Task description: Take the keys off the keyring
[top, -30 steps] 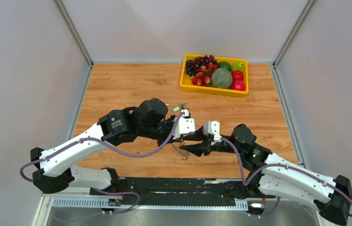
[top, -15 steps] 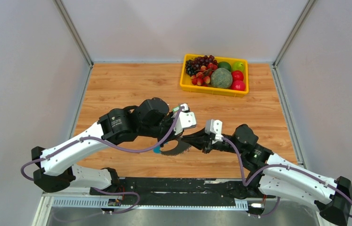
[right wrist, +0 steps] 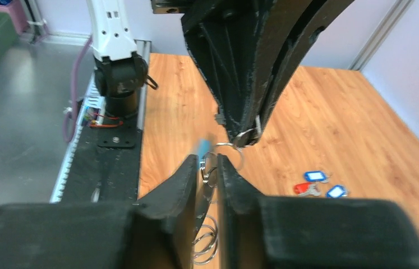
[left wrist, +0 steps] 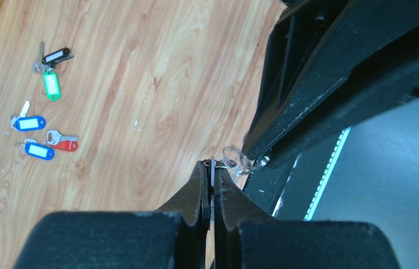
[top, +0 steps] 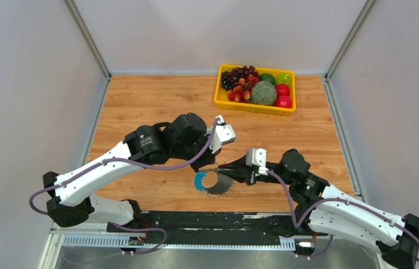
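The keyring (top: 221,186), a grey jagged hoop with a blue section (top: 199,181), hangs between both grippers above the table's near middle. My right gripper (top: 223,170) is shut on the hoop's rim; in the right wrist view (right wrist: 210,165) the hoop stands edge-on with small split rings (right wrist: 206,241). My left gripper (top: 211,166) is shut on a thin silver key blade (left wrist: 212,168) joined to small wire rings (left wrist: 234,156); its head is hidden. Loose keys lie on the wood: black (left wrist: 56,56), green (left wrist: 51,84), blue (left wrist: 30,122), red (left wrist: 64,143).
A yellow tray (top: 218,96) of fruit stands at the back right. The loose keys are hidden under my left arm in the top view. The black base rail (top: 212,221) runs along the near edge. Grey walls enclose three sides.
The hoop has come further into sight in the top view and dropped toward the near edge. My left wrist swung right, and my right gripper stayed almost in place.
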You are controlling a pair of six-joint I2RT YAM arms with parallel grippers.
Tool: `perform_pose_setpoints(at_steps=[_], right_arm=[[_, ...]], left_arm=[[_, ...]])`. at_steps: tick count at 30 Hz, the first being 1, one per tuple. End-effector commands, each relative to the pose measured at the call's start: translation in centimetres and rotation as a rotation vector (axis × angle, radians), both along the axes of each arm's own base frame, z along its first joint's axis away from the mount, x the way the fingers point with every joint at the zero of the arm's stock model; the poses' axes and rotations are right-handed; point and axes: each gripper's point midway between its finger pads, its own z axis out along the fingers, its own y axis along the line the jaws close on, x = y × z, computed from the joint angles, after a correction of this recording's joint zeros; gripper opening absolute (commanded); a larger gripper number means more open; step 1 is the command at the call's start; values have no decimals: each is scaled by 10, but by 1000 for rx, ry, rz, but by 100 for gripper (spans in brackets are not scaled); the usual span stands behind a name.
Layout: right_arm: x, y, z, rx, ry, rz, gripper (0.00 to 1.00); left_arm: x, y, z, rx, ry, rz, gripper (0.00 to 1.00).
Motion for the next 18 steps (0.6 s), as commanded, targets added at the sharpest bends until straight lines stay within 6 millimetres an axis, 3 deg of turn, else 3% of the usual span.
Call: perform_pose_setpoints(at_steps=[1, 2, 3, 10, 13, 18], right_arm=[[-22, -2, -2, -14, 10, 89, 33], [-20, -3, -2, -11, 18, 75, 38], [-18, -4, 0, -6, 22, 60, 41], [-1, -20, 16, 60, 21, -84, 45], [5, -23, 24, 86, 27, -123, 48], [17, -12, 18, 49, 51, -150, 40]], left_arm=[[6, -7, 28, -122, -49, -20, 0], [5, -10, 25, -129, -70, -53, 0], [1, -11, 34, -176, -90, -81, 0], [-11, -4, 30, -199, -190, -239, 0], [-6, 1, 24, -156, -280, -299, 0], [2, 6, 12, -135, -409, -343, 0]])
